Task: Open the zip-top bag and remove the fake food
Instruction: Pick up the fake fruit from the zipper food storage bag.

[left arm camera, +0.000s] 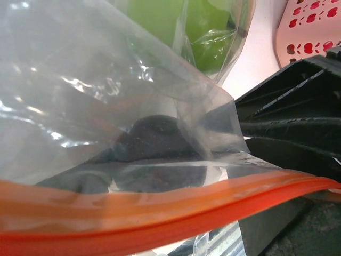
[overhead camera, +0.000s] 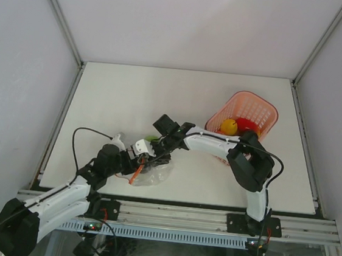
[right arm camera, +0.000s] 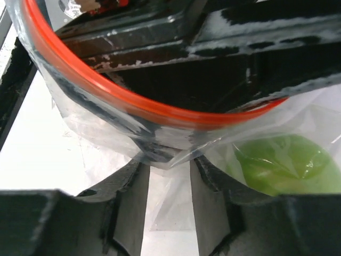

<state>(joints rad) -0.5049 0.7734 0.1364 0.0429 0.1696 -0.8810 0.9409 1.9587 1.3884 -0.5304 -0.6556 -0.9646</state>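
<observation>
The pink basket (overhead camera: pixel 266 111) holds a yellow fruit (overhead camera: pixel 228 126) and a red fruit (overhead camera: pixel 245 123). Left of it, the zip-top bag (overhead camera: pixel 154 174) holds a green fruit (right arm camera: pixel 282 162). The right gripper (right arm camera: pixel 168 164) is slightly parted; the left gripper (overhead camera: pixel 141 151) is wide open.

Robot lab test cell. Evidence: a white table (overhead camera: pixel 132 93) boxed in by blank white walls (overhead camera: pixel 188 20) on metal frame posts (overhead camera: pixel 60 18). The left arm (overhead camera: pixel 60 196) and right arm (overhead camera: pixel 212 141) are bolted to an aluminium rail (overhead camera: pixel 174 213). The only props are fake food (overhead camera: pixel 229 127) in a pink basket (overhead camera: pixel 255 109) and a zip-top bag.
</observation>
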